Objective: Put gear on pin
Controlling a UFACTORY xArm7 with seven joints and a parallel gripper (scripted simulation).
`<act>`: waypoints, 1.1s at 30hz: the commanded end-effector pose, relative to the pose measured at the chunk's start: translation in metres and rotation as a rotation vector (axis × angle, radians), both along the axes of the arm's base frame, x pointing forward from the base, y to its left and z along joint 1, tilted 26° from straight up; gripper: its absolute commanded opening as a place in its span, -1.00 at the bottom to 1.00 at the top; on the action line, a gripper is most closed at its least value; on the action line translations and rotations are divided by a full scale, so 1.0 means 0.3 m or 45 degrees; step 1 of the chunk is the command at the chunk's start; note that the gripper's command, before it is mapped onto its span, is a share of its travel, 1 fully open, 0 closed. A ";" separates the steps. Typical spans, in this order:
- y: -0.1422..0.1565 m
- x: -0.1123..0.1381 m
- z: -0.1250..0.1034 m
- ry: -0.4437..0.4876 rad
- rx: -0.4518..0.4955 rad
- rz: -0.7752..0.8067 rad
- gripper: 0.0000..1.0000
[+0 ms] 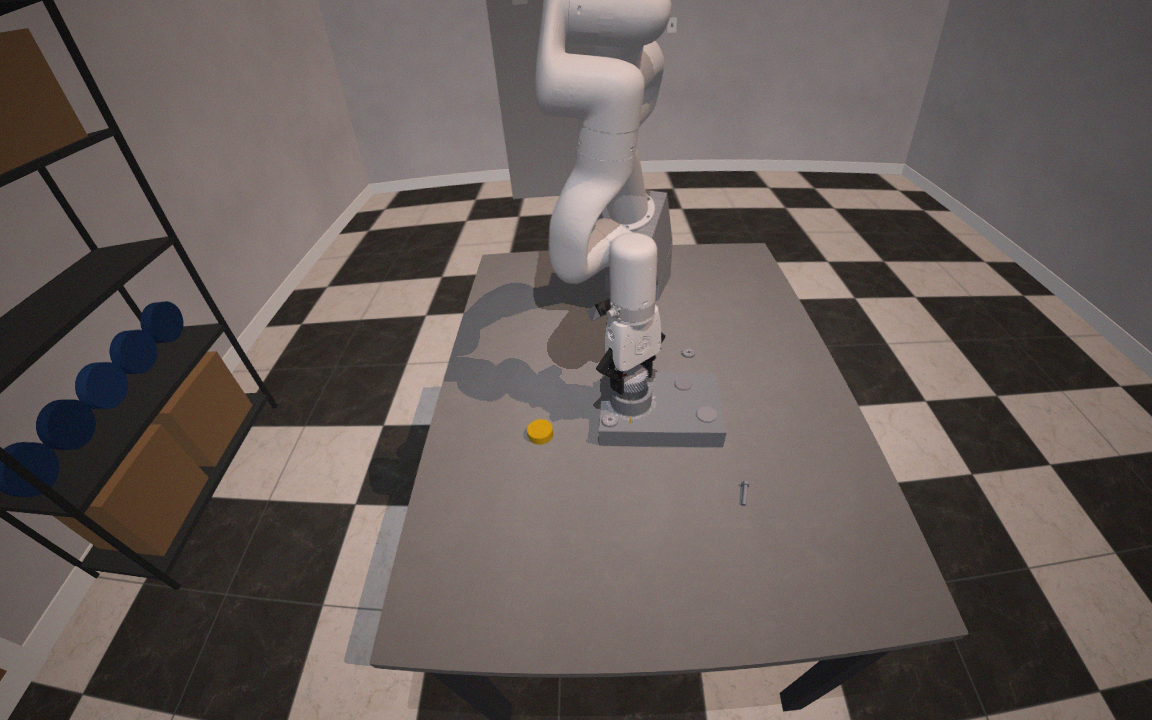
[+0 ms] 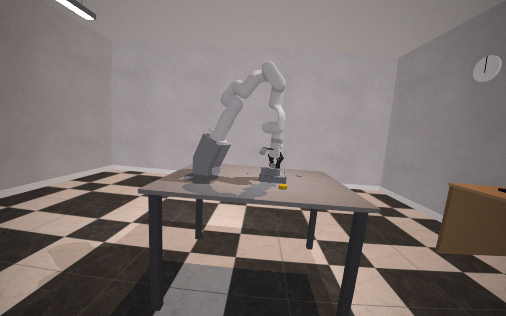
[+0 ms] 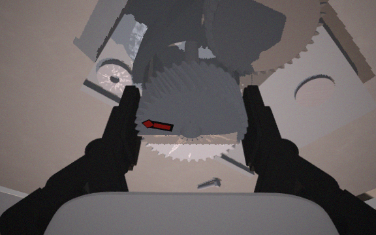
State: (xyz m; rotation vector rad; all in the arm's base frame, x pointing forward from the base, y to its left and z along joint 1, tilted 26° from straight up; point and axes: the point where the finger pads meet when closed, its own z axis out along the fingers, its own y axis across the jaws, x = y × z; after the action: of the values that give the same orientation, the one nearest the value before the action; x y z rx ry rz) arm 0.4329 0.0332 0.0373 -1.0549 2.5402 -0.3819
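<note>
My gripper (image 3: pixel 191 102) is shut on the grey gear (image 3: pixel 191 101), its black fingers on the gear's left and right rims. The gear's red painted arrow (image 3: pixel 156 125) points at the left finger. In the top view the gripper (image 1: pixel 630 380) holds the gear (image 1: pixel 631 385) just above the collar (image 1: pixel 627 407) at the left end of the grey timing case (image 1: pixel 662 411). The pin and the collar's mark are hidden under the gear. In the exterior view the gripper (image 2: pixel 275 161) stands right over the case (image 2: pixel 272 175).
A yellow disc (image 1: pixel 540 431) lies left of the case. A small bolt (image 1: pixel 743 491) lies toward the table's front right. A small washer (image 1: pixel 686 351) lies behind the case. The case top carries two round bosses (image 1: pixel 705 413). A shelf rack (image 1: pixel 70 295) stands to the far left.
</note>
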 end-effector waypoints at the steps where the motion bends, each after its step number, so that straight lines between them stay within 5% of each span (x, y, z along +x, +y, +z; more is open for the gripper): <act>1: 0.001 0.002 0.002 -0.002 0.001 0.001 -1.00; 33: 0.000 0.007 -0.009 -0.002 0.001 0.001 -1.00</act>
State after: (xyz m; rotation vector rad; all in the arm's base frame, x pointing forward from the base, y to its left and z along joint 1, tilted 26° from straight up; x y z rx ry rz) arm 0.4343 0.0329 0.0344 -1.0549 2.5402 -0.3821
